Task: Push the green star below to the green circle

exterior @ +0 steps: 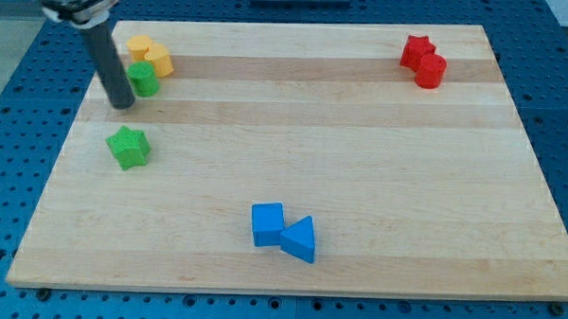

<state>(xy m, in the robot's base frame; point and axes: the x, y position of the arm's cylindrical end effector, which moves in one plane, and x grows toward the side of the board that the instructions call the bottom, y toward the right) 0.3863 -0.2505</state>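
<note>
The green star (129, 147) lies near the board's left edge, below the green circle (143, 79). The green circle sits at the upper left, touching two yellow blocks (151, 54). My tip (123, 105) rests on the board just left of and below the green circle, and above the green star with a small gap between them. The rod runs up to the view's top left.
A red star (417, 50) and a red cylinder (430, 71) touch at the upper right. A blue cube (268, 223) and a blue triangle (298, 240) touch at the bottom middle. The wooden board (360, 162) lies on a blue perforated table.
</note>
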